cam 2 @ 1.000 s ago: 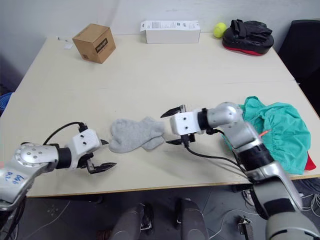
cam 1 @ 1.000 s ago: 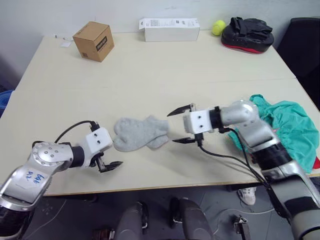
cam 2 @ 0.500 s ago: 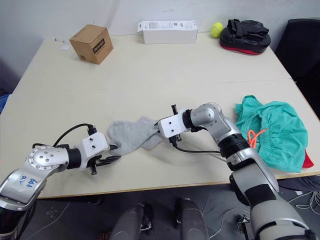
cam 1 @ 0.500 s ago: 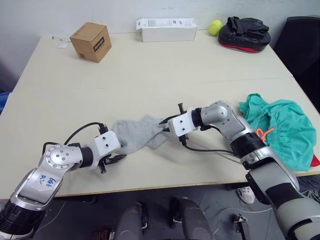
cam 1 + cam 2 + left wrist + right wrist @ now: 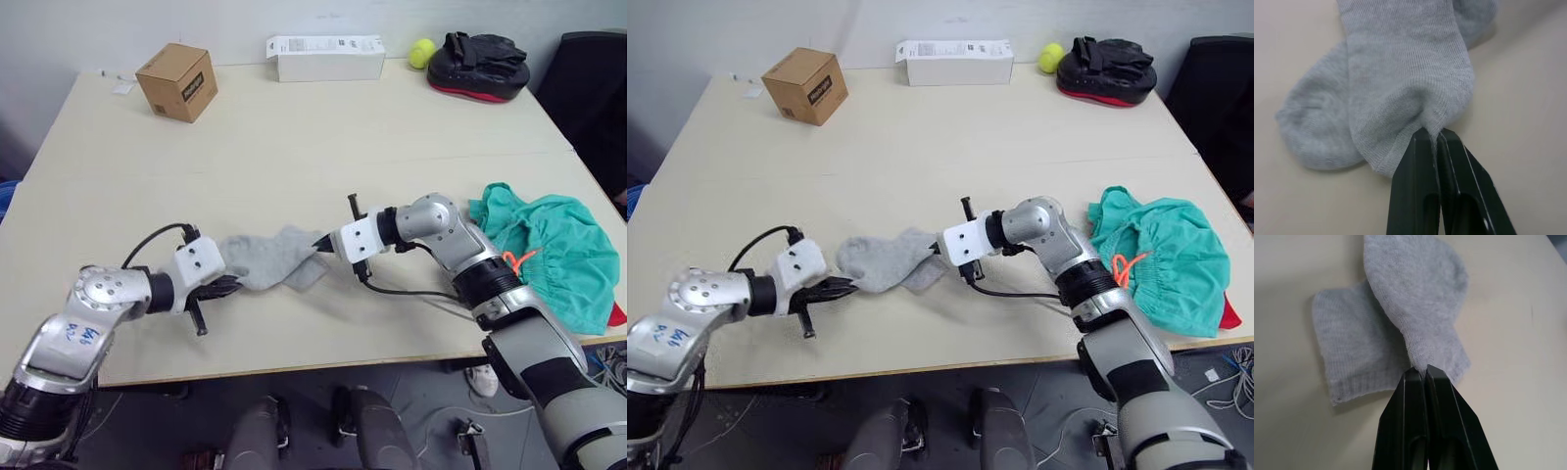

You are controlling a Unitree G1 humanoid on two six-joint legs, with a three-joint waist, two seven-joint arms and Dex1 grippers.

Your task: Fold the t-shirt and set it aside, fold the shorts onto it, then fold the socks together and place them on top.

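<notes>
The light grey socks [image 5: 269, 257] lie overlapping near the table's front edge. My left gripper [image 5: 233, 285] is shut on the sock's left end; in the left wrist view its fingertips [image 5: 1425, 139] pinch a fold of knit. My right gripper [image 5: 319, 243] is shut on the right end, and its fingertips [image 5: 1413, 374] squeeze the sock [image 5: 1415, 293] in the right wrist view. The teal-green shorts [image 5: 549, 257] with an orange drawstring lie bunched at the right edge. A red sliver of the t-shirt [image 5: 617, 315] peeks out beneath them.
A cardboard box [image 5: 178, 80] stands at the back left. A white box [image 5: 326, 58], a tennis ball [image 5: 423, 51] and a black-and-red pad [image 5: 478, 67] line the back edge. A dark chair [image 5: 598, 88] stands at the right. A table seam [image 5: 294, 166] crosses the middle.
Both grippers were open beside the socks a second ago. They have moved in from either side and shut on the socks' two ends.
</notes>
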